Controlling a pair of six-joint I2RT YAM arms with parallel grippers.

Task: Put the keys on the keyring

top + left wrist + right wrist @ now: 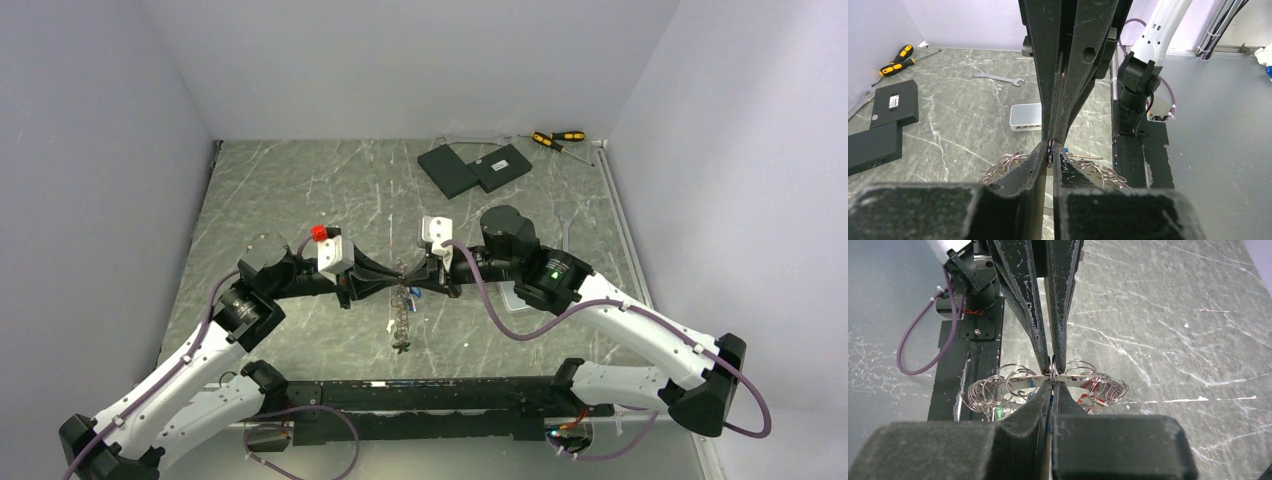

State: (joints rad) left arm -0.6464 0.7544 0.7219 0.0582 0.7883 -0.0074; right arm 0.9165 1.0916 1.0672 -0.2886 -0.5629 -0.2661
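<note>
Right wrist, right end effector point(1052, 385) pinching keyring point(1018, 380)

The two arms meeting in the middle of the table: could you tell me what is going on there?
The keyring hangs between the two grippers. The right gripper is shut on its metal band. The left gripper meets it tip to tip at the same spot, jaws almost together, though whether it grips is unclear. Along the band are strung small wire rings, with coloured keys showing just beneath.
</note>
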